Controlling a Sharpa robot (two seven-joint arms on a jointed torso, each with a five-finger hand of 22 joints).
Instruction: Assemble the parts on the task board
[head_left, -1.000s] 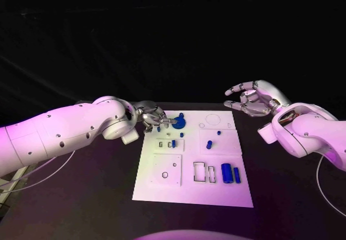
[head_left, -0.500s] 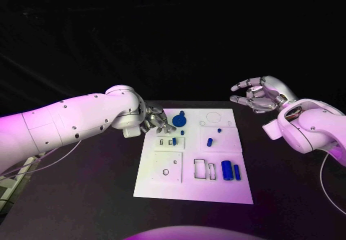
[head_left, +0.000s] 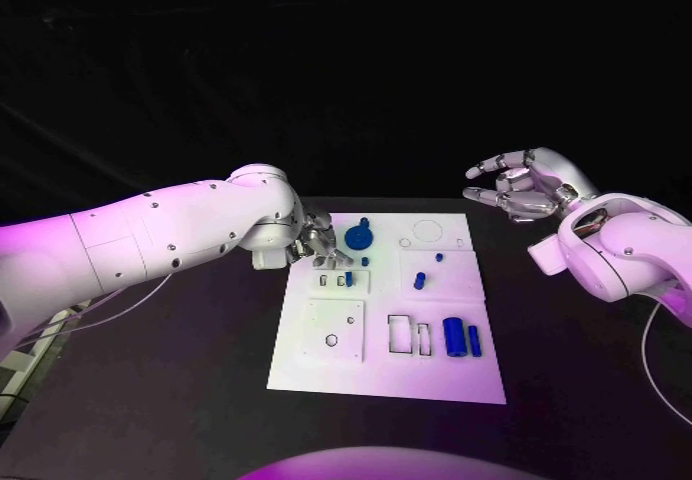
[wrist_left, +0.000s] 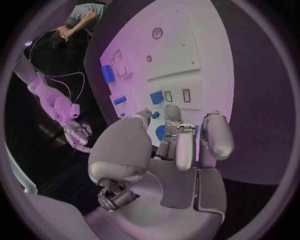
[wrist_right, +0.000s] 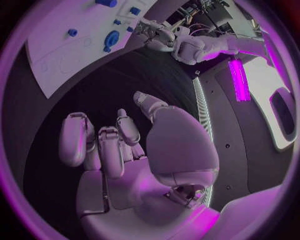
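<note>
My left hand (head_left: 320, 246) hovers empty, fingers apart, at the task board's (head_left: 378, 385) far left corner; next I'd grasp the small blue part (head_left: 348, 279).

1 task board (head_left: 378, 385), white. Blue parts on it, head view: 1 round disc piece (head_left: 358, 236), 2 long cylinders lying side by side (head_left: 462, 341), roughly 4 small pieces (head_left: 418, 282); the smallest are hard to separate. 2 hands (head_left: 515, 187).
</note>
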